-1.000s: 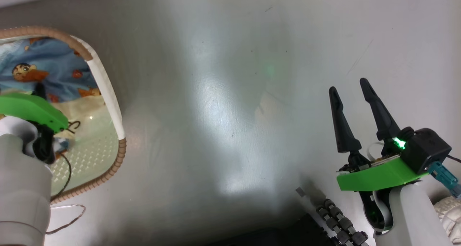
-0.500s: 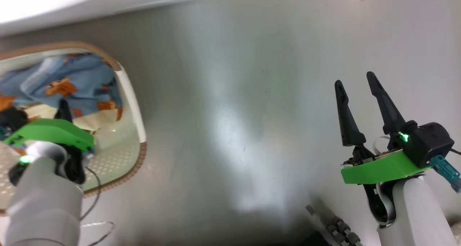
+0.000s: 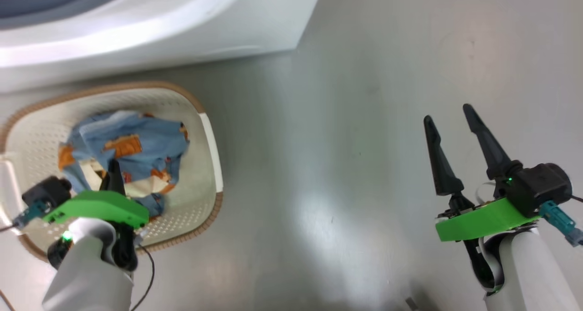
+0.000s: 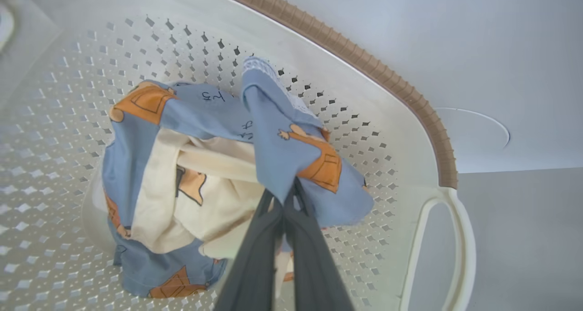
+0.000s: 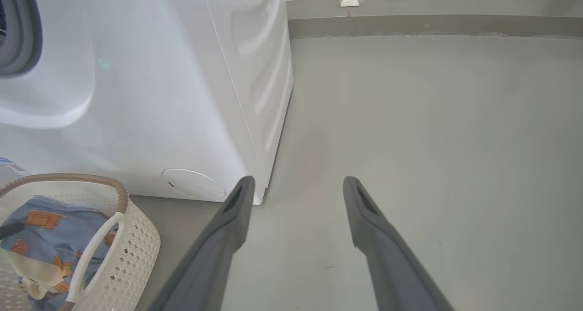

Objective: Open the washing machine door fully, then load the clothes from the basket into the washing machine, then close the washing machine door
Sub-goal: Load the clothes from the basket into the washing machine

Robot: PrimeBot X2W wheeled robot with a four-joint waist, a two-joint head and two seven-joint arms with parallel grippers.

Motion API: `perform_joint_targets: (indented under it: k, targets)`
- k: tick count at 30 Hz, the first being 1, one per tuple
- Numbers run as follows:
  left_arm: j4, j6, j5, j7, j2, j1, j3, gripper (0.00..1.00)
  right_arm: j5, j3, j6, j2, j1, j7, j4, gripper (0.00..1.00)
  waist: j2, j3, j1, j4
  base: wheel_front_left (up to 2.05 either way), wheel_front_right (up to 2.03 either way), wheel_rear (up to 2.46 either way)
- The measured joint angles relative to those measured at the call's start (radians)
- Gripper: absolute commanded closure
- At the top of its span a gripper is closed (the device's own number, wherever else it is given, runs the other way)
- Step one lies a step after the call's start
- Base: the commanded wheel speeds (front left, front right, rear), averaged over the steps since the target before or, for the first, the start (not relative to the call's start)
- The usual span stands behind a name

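Pinching the clothes (image 4: 273, 147) in the basket (image 4: 360, 92), left fingers (image 4: 255, 256) clamped together; right fingers (image 3: 439, 160) apart above the floor (image 3: 341, 119).

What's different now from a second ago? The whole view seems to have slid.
Mostly the viewpoint swung: the washing machine has come into sight and the basket sits further right in view. The left claw stays shut on the clothes, now bunched into a clump. The right claw stays open over the floor.
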Motion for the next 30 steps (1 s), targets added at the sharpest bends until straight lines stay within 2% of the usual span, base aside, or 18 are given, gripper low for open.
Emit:
perform_joint_targets:
  k: [5, 10, 18, 30]
  targets:
    - [-0.063, 0.0, -0.021, -0.005, 0.012, 0.066, -0.028, 1.0, 0.005, 0.021, 0.0, 0.0, 0.001, 0.001, 0.029, 0.0, 0.0, -0.068, 0.0, 0.01, 0.0, 0.0, 0.0]
    - [-0.19, 0.0, -0.027, -0.006, 0.036, 0.139, -0.005, 1.0, 0.02, 0.032, 0.0, 0.0, 0.005, 0.0, 0.065, 0.0, 0.0, -0.139, 0.0, 0.012, 0.0, 0.0, 0.0]
    - [-0.357, 0.0, 0.061, -0.006, 0.029, 0.281, 0.065, 1.0, 0.042, 0.059, 0.0, 0.006, 0.042, -0.001, 0.119, 0.0, 0.0, -0.257, 0.0, 0.004, 0.0, 0.0, 0.0]
    - [-0.581, 0.0, 0.198, -0.006, -0.012, 0.437, 0.137, 1.0, 0.065, 0.086, 0.0, 0.011, 0.066, -0.001, 0.171, 0.0, 0.0, -0.414, 0.0, -0.012, 0.0, 0.0, 0.0]
